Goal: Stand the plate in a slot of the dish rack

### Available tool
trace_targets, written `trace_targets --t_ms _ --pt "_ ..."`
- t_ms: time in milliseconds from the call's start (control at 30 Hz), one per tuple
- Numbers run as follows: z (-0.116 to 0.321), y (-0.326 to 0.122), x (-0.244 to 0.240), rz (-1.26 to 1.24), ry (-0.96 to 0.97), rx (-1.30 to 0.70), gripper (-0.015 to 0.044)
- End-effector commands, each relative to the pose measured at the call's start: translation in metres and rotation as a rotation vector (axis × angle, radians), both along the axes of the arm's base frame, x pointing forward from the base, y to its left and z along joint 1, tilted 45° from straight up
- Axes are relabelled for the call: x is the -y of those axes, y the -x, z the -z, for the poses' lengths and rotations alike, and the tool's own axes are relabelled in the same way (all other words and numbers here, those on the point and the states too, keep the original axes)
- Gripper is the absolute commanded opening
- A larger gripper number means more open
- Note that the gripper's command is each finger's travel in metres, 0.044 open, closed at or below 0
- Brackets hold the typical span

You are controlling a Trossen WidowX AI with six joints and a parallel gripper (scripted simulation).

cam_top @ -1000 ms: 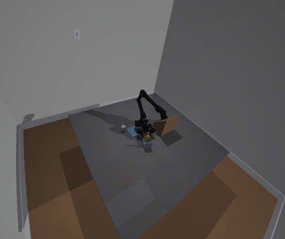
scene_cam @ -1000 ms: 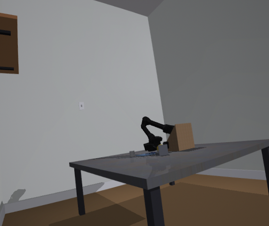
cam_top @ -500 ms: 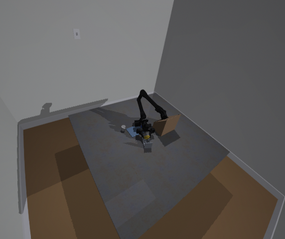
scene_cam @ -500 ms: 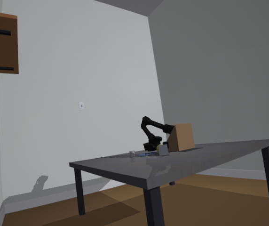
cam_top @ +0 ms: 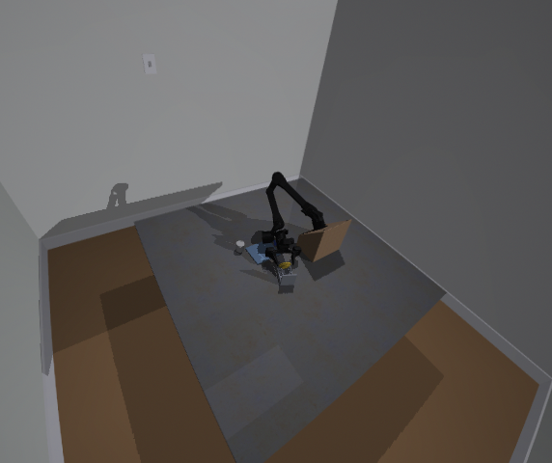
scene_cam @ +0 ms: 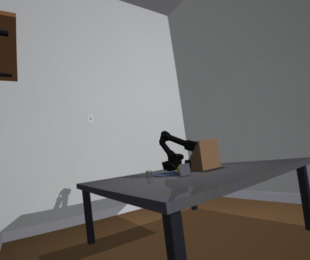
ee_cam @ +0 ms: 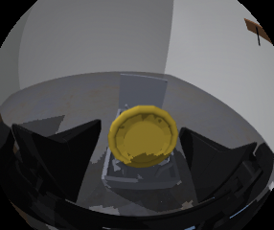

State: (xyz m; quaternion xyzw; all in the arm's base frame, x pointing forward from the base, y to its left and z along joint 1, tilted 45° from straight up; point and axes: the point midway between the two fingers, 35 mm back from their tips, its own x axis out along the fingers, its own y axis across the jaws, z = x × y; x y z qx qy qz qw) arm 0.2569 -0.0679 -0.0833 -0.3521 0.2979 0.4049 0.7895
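The yellow plate (cam_top: 285,265) (scene_cam: 178,169) (ee_cam: 144,136) stands on edge in the grey dish rack (cam_top: 287,280) (scene_cam: 185,169) (ee_cam: 142,91), its face toward the wrist camera. Its lower edge is down among the rack's rails; which slot it is in I cannot tell. My gripper (ee_cam: 143,128) is open, with a finger on each side of the plate and a visible gap between each fingertip and the rim. In the top view the gripper (cam_top: 284,252) is right behind the plate.
A blue cloth (cam_top: 258,253) (scene_cam: 163,174) lies beside the rack, partly under the arm. A clear cup (cam_top: 239,245) (scene_cam: 149,176) stands beyond the cloth. A tall brown board (cam_top: 327,241) (scene_cam: 210,154) stands on the other side, close to the arm.
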Motion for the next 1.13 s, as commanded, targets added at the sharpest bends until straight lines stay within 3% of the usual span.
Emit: trace_targets --t_ms 0,433,567,1100 --pt "0.000 0.000 0.000 0.000 0.000 0.000 0.0400" --pt "-0.087 -0.024 -0.077 -0.005 -0.007 0.007 0.0400" --pt "-0.088 -0.025 -0.078 0.008 -0.010 -0.012 0.0400" --pt "-0.079 -0.012 -0.088 0.342 0.022 -0.430 0.0400"
